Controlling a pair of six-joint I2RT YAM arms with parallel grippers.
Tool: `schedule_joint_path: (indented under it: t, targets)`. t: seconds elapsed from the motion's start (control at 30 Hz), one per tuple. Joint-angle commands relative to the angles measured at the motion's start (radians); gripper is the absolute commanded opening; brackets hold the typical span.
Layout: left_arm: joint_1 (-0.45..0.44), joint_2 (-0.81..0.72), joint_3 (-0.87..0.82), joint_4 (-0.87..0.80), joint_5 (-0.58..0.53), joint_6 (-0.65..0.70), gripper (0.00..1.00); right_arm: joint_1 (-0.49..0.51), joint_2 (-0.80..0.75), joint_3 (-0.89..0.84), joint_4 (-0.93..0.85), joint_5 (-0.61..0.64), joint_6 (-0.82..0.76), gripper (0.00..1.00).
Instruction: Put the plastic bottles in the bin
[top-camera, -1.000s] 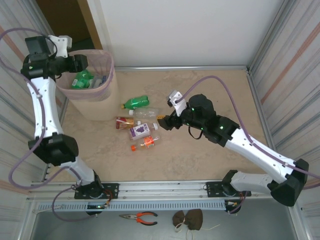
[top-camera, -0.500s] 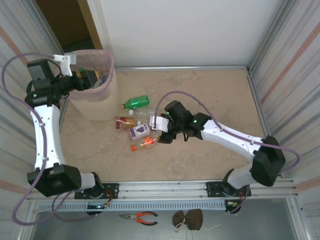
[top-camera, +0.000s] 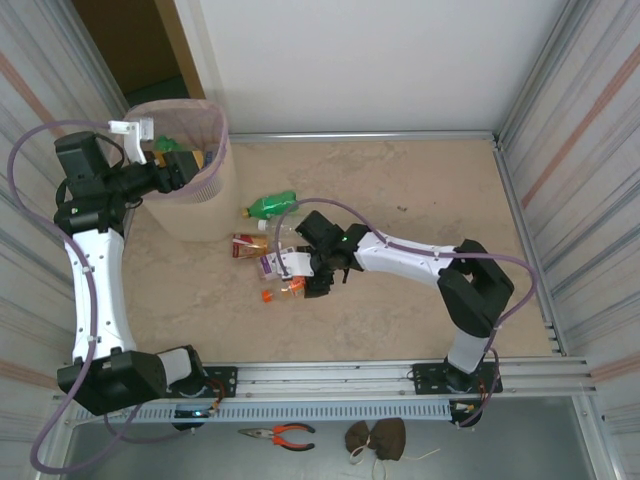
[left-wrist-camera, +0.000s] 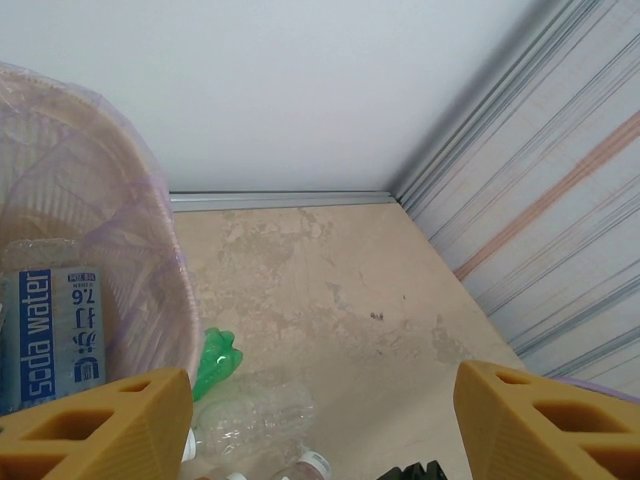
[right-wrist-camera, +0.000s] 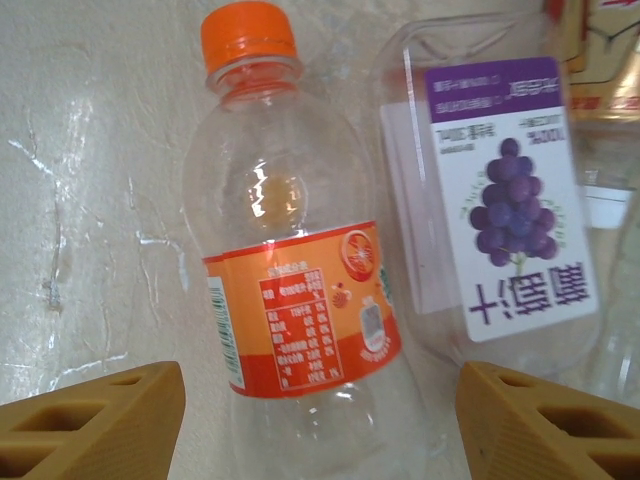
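Observation:
Several plastic bottles lie in a cluster on the table: a green one, a clear one, a red-labelled one, a purple grape-label one and an orange-capped one. My right gripper hangs low over the orange-capped bottle, open, with one finger on each side of its lower body and a gap at both. My left gripper is open and holds nothing above the pink mesh bin. Inside the bin lie a soda water bottle and a green bottle.
Striped walls close in the table on the left and right, with a white wall at the back. Bare table lies to the right of the bottle cluster. Pliers lie below the front rail.
My right arm swung left and came down over the orange-capped bottle, its jaws narrowing. My left gripper moved from above the bin's rim toward its middle.

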Motion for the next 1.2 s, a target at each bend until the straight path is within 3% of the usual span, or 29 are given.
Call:
schedule_joint_path:
  t: [0.0,0.77,1.17]
  targets:
    - [0.003,-0.026,-0.009,0.028,0.031,-0.012,0.7,0.009,0.043,0.043,-0.051,-0.02,-0.041,0.7]
    - [0.003,-0.031,-0.007,0.056,0.05,-0.044,0.7,0.019,0.144,0.027,-0.081,-0.011,0.021,0.65]
    - [0.002,-0.048,0.028,0.127,0.087,-0.103,0.7,0.02,0.001,-0.02,-0.041,-0.015,0.148,0.52]
